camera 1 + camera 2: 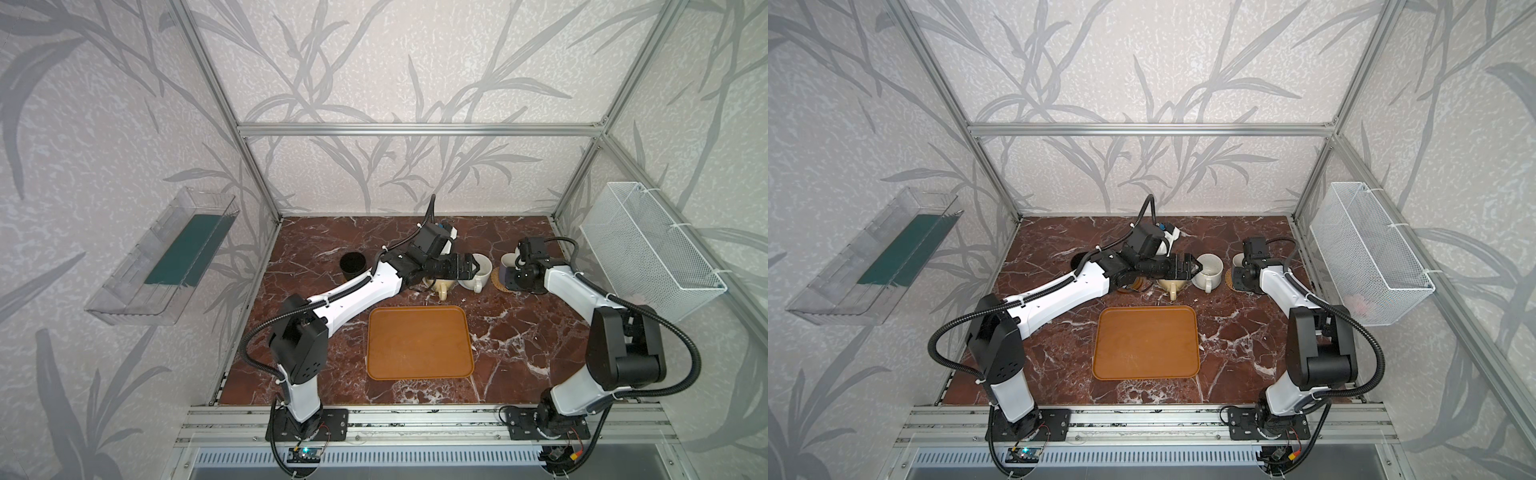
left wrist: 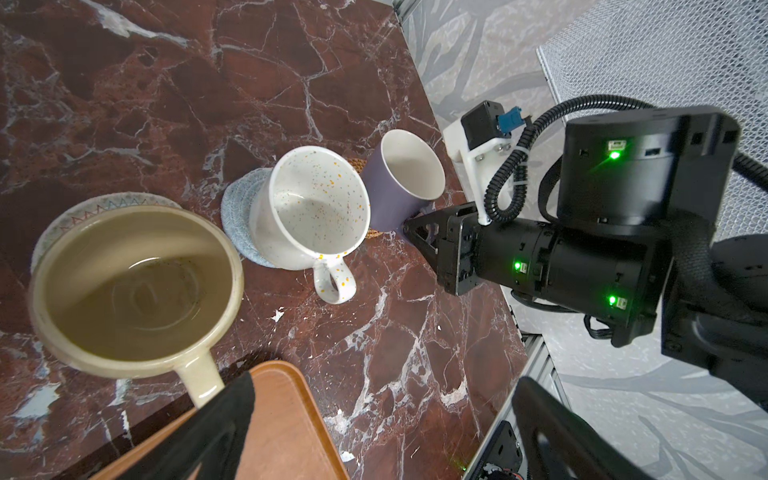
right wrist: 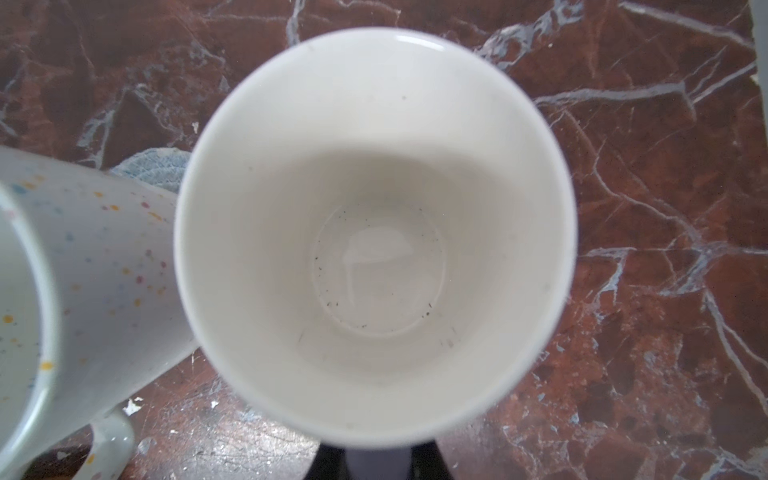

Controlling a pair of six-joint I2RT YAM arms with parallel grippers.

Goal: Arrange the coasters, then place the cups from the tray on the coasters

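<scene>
My right gripper [image 2: 415, 227] is clamped on the handle of the lavender mug [image 2: 399, 183]. In the right wrist view the purple handle sits squeezed between the closed jaws, and the mug's white inside fills the picture just ahead of them. The mug's foot is over the rattan coaster [image 1: 497, 279], which peeks out beside it. I cannot tell whether the mug is fully set down or a touch above the coaster. My left gripper [image 1: 473, 266] hangs above the table with its jaws wide apart and nothing between them. Just ahead of those jaws stands the white speckled mug [image 2: 316, 208] on the grey woven coaster [image 2: 235, 216]. Off to one side of them, and nearer, is the cream-yellow mug [image 2: 133, 282] on the cream woven coaster [image 2: 104, 203]. The black mug [image 1: 352, 266] stands well behind the left jaws, back along the arm, and I cannot make out what it rests on. The tray [image 1: 419, 345] is bare and well apart from both pairs of jaws. I judge the job nearly finished, with every cup I can see off the tray and three of them over coasters. What looks left is to let go of the lavender handle and back out without dragging the mug. I see no fifth cup.
</scene>
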